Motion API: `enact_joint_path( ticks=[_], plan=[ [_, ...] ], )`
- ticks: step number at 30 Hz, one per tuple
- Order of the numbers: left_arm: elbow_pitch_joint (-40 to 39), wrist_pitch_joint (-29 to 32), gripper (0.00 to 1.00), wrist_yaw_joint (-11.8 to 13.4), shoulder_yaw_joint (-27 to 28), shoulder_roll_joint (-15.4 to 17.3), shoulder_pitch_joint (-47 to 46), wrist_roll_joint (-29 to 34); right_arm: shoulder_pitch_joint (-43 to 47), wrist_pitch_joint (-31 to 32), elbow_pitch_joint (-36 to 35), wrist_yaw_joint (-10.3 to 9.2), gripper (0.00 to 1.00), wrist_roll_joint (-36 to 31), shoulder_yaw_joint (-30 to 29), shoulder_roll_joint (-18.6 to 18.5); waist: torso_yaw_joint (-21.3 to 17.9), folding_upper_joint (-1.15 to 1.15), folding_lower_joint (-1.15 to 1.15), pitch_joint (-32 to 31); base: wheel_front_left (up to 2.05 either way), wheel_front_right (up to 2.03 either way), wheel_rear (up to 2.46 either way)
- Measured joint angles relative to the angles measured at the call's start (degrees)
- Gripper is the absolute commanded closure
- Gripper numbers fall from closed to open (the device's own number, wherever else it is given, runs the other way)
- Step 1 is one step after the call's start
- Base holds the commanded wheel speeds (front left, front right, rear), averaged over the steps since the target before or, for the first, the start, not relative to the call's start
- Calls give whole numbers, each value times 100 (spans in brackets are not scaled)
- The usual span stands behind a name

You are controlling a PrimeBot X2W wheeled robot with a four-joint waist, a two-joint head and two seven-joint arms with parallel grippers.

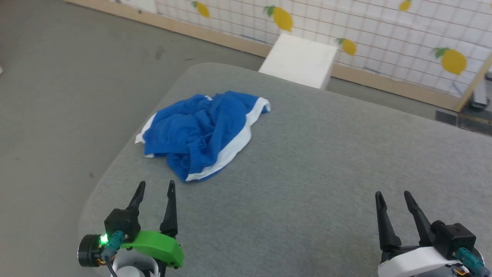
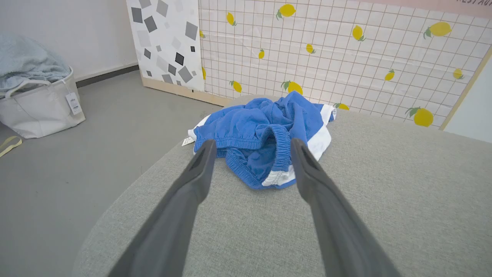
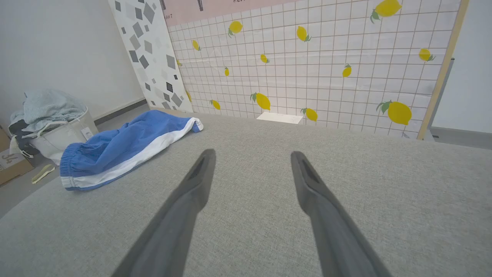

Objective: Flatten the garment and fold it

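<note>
In the head view, the garment [image 1: 200,134] lies crumpled on the left part of the grey bench [image 1: 326,173], near its far left edge, blue cloth bunched up with a white stripe curving along its right side. The left gripper [image 1: 157,184] sits at the lower left, just short of the garment's near hem, jaws spread and holding nothing. The right gripper [image 1: 393,193] sits at the lower right, well apart from the garment, jaws likewise spread and empty. A white box [image 1: 298,59] stands beyond the bench's far edge, against a lemon-print panel [image 1: 384,34].

In the left wrist view, the left gripper [image 2: 252,141] points straight at the garment [image 2: 253,127], whose gathered elastic waistband faces the fingers; a small white tag [image 2: 187,141] sticks out at its left edge. A pale bag [image 2: 38,111] of laundry stands on the floor [image 2: 96,154].

In the right wrist view, the right gripper [image 3: 251,153] hovers over bare bench, jaws wide, with the garment [image 3: 115,150] off to the left
</note>
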Motion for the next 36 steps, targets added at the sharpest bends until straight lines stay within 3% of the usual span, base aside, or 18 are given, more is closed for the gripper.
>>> enact_joint_path(
  ticks=[10, 22, 30, 36],
  plan=[
    [-7, -7, 0, 1, -4, -1, 1, -15, -27, 0, 37, 0, 0, 0, 52, 0, 415, 0, 0, 109, 0, 0, 0],
    [86, -7, 0, -33, -3, -5, -83, -92, -30, 0, 60, 0, 0, -1, 104, 0, 386, 0, 0, 180, 0, 0, 0],
    [836, 288, 0, -248, 5, 75, -1501, -414, -199, 103, -74, 0, 0, -119, 140, 1, 202, 0, 0, 388, 0, 0, 0],
    [1964, 1478, 0, -337, 230, 208, -2917, -993, -341, 309, -335, 0, 0, -338, 103, 1, -35, 0, 0, 717, 0, 0, 0]
  ],
)
